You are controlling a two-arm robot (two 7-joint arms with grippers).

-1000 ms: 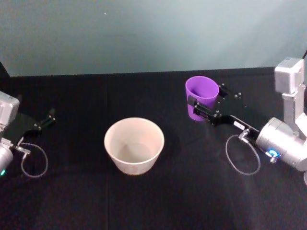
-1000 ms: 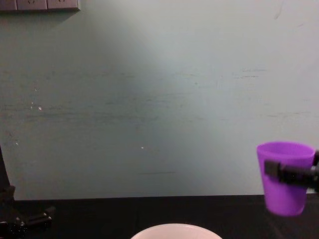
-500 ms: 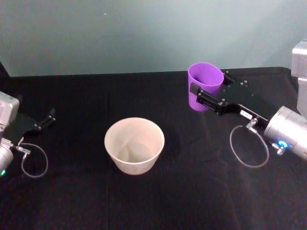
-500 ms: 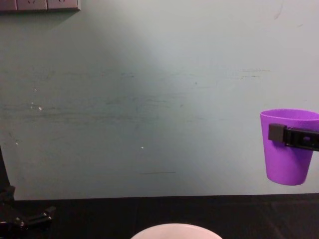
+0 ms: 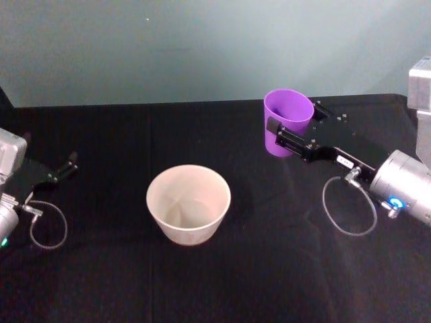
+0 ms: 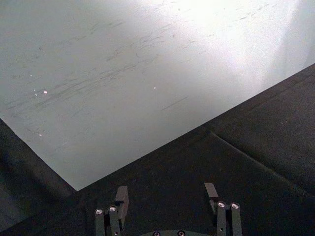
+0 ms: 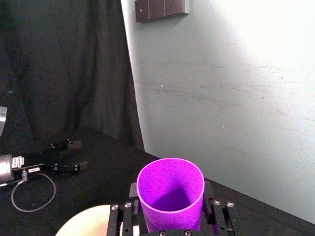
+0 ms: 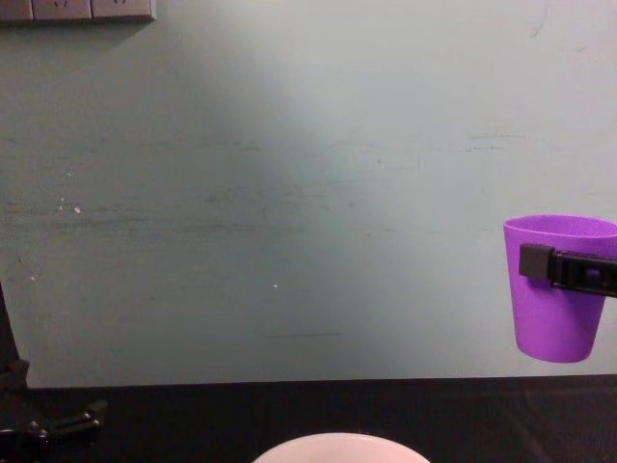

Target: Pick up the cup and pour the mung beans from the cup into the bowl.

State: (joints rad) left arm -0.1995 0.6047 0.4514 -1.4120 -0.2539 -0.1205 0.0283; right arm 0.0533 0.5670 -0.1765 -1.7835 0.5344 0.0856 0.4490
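- The bowl (image 5: 190, 229) stands mid-table, well left of the cup; its wide mouth makes the centre the safest aim.
- The cup (image 5: 286, 108) hangs upright above the table's back right, with the right gripper (image 5: 293, 121) clamped on its upper wall.
- Best carry it level, then tip slowly with the lip low over the rim.
- I cannot make out any beans inside.
- The left gripper (image 5: 70, 164) is parked far left, jaws apart and empty, well off the route.
- Only black cloth (image 5: 269, 269) lies between cup and bowl.
- 1 cable loop (image 5: 347, 215) trails by the right wrist; keep it off the bowl.
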